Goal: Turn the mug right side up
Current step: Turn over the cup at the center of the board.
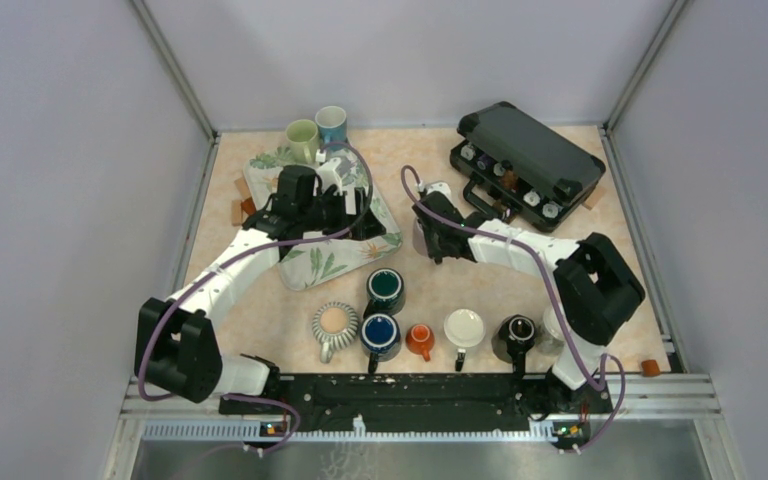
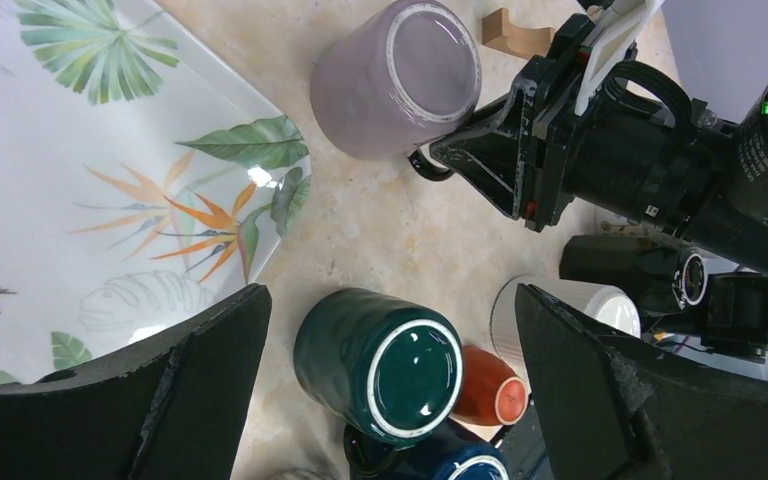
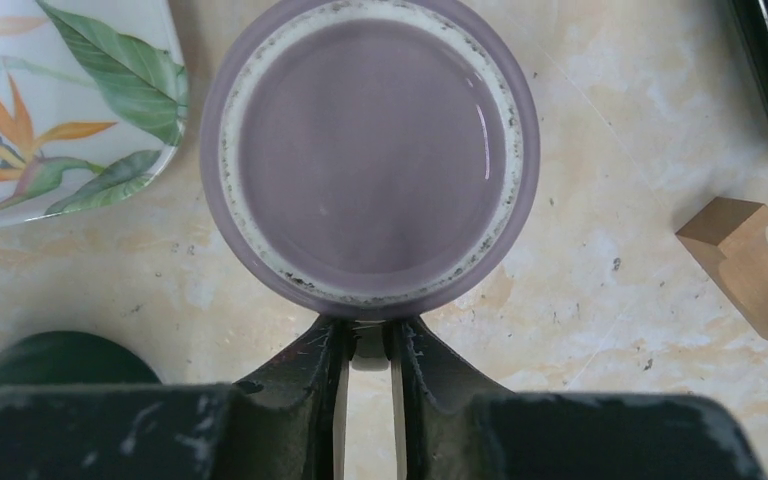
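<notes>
Nearest the arm bases stood a row of cups, from a striped mug (image 1: 335, 322) on the left to a black mug (image 1: 515, 335) on the right. Just behind them a dark green mug (image 2: 380, 365) sat upside down. The left gripper (image 2: 390, 300) hung above it, jaws wide apart and holding nothing, at the right edge of the leaf-patterned tray (image 2: 110, 200).

Farther in, just right of the tray, the purple mug (image 3: 370, 150) stood upside down on the table (image 3: 580, 250), its rough foot ring facing up. The right gripper (image 3: 368, 335) had its jaws pressed together on what looked like the handle at the mug's near side, though the fingers hid most of it.

The mug was glazed ceramic: stiff, slick, fairly heavy and likely to chip if dropped. The handle seemed the sound place to hold, pinched close to the body. With the weight hanging off to one side, the mug could swing in the grip, so it would want lifting clear before the wrist rolled.

A wooden block (image 3: 750, 265) lay to the right. Beyond it sat a black case (image 1: 530, 165), and two more mugs (image 1: 302, 140) stood at the tray's far edge.
</notes>
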You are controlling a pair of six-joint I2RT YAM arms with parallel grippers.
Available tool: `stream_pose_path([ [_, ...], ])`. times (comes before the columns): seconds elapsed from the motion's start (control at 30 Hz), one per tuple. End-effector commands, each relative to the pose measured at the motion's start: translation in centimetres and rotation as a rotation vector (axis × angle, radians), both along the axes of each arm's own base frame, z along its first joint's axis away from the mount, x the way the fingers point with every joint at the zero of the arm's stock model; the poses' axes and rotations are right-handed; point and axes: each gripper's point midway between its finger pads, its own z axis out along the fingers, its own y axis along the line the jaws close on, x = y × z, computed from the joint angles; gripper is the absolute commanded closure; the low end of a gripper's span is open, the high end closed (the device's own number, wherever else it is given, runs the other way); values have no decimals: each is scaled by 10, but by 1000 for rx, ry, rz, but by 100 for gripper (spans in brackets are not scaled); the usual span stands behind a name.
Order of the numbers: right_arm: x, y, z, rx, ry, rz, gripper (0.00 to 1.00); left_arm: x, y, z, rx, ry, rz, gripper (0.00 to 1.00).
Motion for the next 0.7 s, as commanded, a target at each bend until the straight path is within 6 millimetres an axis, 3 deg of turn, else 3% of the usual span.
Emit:
stream_pose_path([
  [0.0,19,21,27,67,-81,-5,91,3,-6,4,-64,2,-15,2],
  [0.07,20,23,30,78,-81,-7,100,1,-8,3,-96,24,-17,2],
  [0.2,19,26,43,118,-96,-15,100,-2,-13,6,-182,62,-10,2],
  [0.67,28,39,120,369,-226,-73,100,4,-22,37,-337,55,24,2],
])
